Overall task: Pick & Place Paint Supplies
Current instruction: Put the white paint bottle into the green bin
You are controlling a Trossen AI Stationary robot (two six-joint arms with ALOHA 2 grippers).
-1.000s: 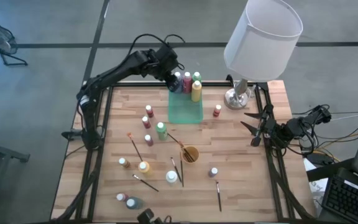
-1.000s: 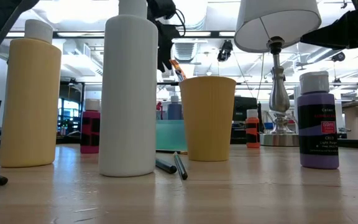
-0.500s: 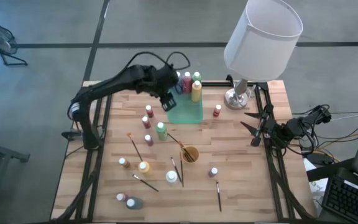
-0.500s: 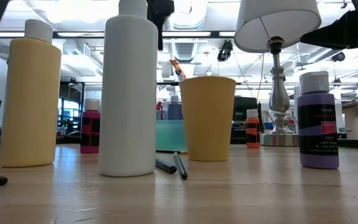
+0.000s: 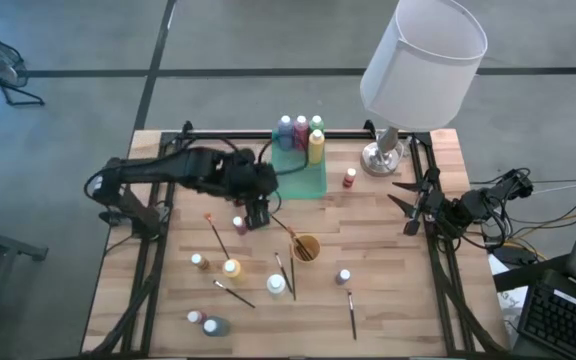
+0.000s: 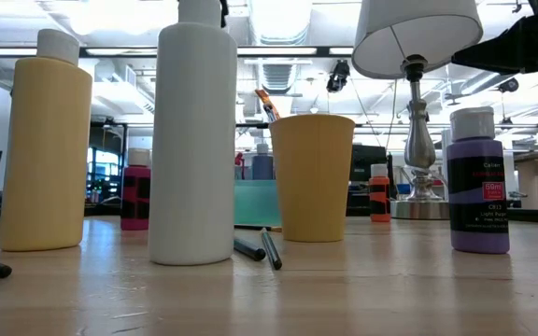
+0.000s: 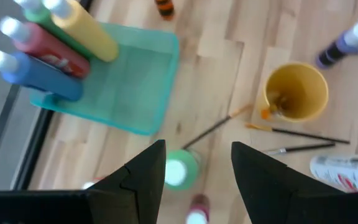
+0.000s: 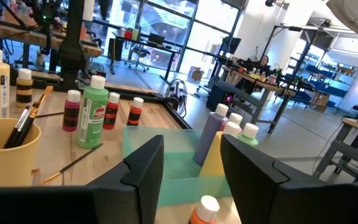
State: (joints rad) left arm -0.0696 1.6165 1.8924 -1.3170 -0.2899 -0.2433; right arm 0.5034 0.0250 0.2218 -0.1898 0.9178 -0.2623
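left claw (image 7: 193,163) over the green bottle (image 7: 180,170)
its fingers half open, holding nothing; right claw (image 8: 190,163) parted and empty at the tabletop's (image 5: 388,290) right edge.

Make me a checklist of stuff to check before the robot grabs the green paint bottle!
1. Left pincer open: ok, its fingers stand apart with nothing between them.
2. Left pincer lined up over the green bottle: ok, the bottle's cap shows in the gap between the fingers.
3. Green bottle upright: ok, it stands on the table in the right wrist view.
4. Neighbours out of the way: not ok, a small red bottle stands close beside it and a paintbrush lies nearby.
5. Room in the green tray: ok, four bottles sit at one end, the rest is bare.
6. Right pincer clear: ok, parked at the table's right edge.
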